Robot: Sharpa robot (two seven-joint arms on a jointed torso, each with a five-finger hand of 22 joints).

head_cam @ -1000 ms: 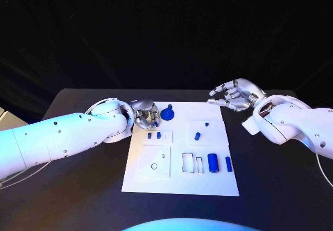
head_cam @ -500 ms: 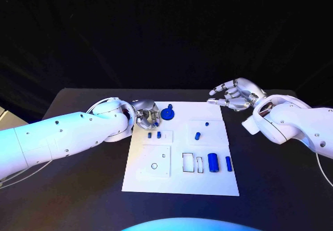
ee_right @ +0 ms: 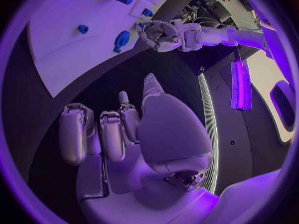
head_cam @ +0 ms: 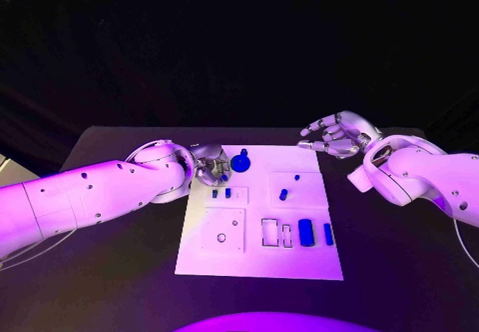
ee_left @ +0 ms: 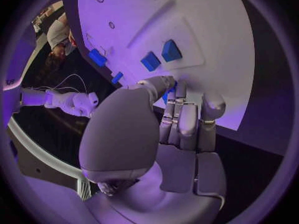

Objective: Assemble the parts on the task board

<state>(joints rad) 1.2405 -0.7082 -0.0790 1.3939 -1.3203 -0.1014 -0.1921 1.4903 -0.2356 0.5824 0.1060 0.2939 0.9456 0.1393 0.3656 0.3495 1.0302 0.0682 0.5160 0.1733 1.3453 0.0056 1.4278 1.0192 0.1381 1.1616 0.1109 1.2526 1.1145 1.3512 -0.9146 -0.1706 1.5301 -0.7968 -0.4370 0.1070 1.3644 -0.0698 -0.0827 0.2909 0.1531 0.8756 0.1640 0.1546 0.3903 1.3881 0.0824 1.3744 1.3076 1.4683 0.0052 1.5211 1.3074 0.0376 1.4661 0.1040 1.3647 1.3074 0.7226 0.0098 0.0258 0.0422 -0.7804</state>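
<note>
Head view shows blue plastic parts [head_cam: 306, 233] mostly loose on the white rectangular task board [head_cam: 259, 266], left hand [head_cam: 210, 166] pinching one at its far-left corner, right hand [head_cam: 338, 135] hovering with fingers curled, so assembly looks barely begun.

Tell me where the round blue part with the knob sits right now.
In the head view, the round blue part lies at the task board's far edge, just beside the left hand.

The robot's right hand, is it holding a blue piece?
No, the right hand hovers off the task board, fingers curled around nothing.
</note>
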